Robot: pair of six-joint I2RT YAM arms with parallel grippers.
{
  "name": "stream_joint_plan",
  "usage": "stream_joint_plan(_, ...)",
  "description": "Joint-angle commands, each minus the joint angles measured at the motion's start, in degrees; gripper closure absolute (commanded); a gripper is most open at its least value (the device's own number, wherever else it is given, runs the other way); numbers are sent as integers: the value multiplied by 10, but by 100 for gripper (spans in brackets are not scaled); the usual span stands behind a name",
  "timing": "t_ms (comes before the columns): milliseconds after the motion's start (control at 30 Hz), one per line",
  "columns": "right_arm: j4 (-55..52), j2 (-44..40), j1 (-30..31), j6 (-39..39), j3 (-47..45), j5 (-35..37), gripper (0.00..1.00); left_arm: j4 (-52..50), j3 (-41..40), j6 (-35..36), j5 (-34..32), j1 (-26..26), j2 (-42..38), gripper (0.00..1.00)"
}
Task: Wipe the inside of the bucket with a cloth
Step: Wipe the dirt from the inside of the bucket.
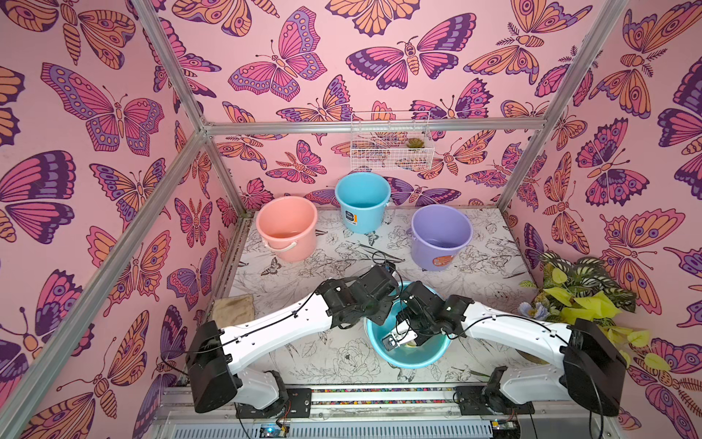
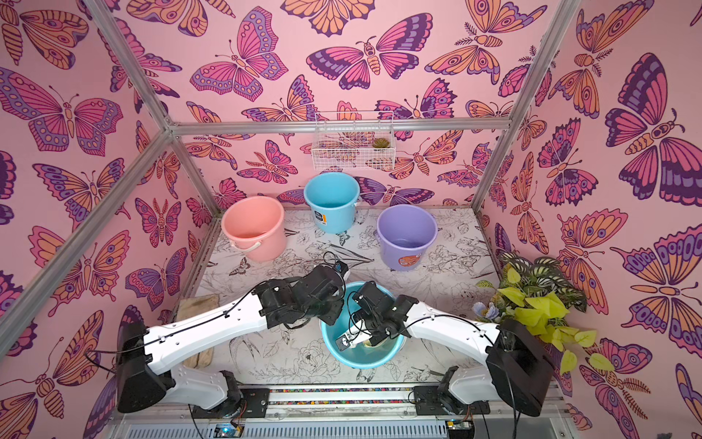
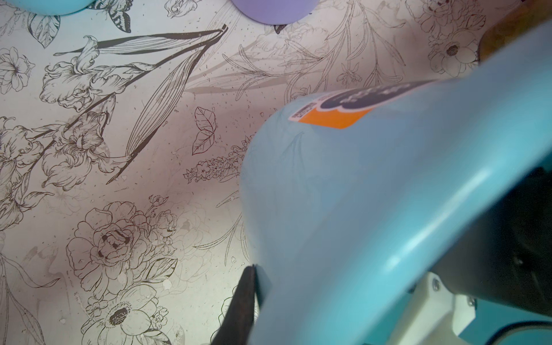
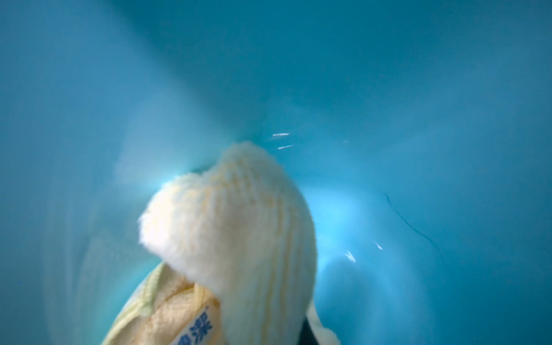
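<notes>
Right arm (image 1: 513, 330) bent into bucket (image 1: 431, 356), pincer (image 1: 408, 342) clamping cloth (image 4: 239, 233).

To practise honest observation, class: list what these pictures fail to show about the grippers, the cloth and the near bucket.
- Right gripper: its fingertips, buried under the cloth in the right wrist view.
- Left gripper: in the left wrist view one finger shows; the bucket wall hides the other.
- Bucket label: its print, blurred in the left wrist view.
- Cloth: mostly under the right arm in both top views.
</notes>
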Motion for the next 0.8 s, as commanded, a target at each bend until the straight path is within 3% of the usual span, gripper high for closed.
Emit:
stream_joint_plan(0, 168, -4, -1, 26, -35, -45, 100, 32, 1, -12, 10, -3, 1, 100)
stream_joint_plan(400, 423, 39, 2, -67, -70, 94, 100, 32, 1, -12, 12, -3, -1, 100)
stream_joint_plan(567, 415, 45, 7, -142, -58, 202, 100, 32, 1, -13, 12, -3, -1, 100)
stream_joint_plan(767, 266, -5, 8, -208, -41, 268, 100, 30, 0, -16, 5, -3, -2, 100)
